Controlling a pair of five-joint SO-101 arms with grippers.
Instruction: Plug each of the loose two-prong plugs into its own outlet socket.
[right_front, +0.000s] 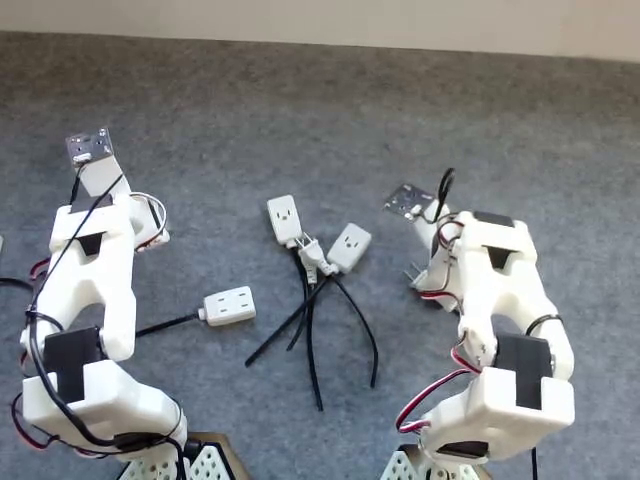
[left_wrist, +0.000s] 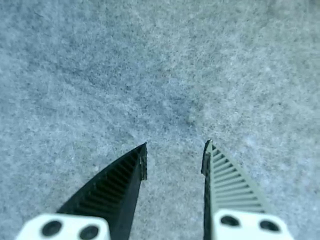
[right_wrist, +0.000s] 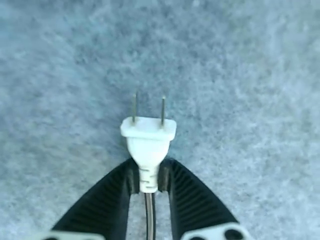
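- Right claw (right_wrist: 148, 172): closed narrowly on the neck of the held plug (right_wrist: 148, 135), a white two-prong plug. The two black fingers (right_wrist: 107, 200) press its sides, and its cord runs back between them.
- Held plug: the two prongs point straight away from the claw, over grey carpet (right_wrist: 250, 75). Whether the plug touches the carpet cannot be told.
- Left claw (left_wrist: 175, 160): spread wide, with a black finger (left_wrist: 117, 187) on one side and a pale finger (left_wrist: 230, 185) on the other. Carpet shows between the tips and ahead of them.
- Near socket (right_front: 349, 246): a white outlet lying on the carpet between the arms, closer to the right claw than to the left.
- Far socket (right_front: 284, 219): a second white outlet just beyond the near socket as seen from the right claw.
- Second plug (right_front: 312, 256): lies between these two sockets, just beside both.
- Third socket (right_front: 229, 306): lies closer to the left arm than to the right claw.
- Black cables (right_front: 310, 340): trail from the socket pair back towards the arm bases.
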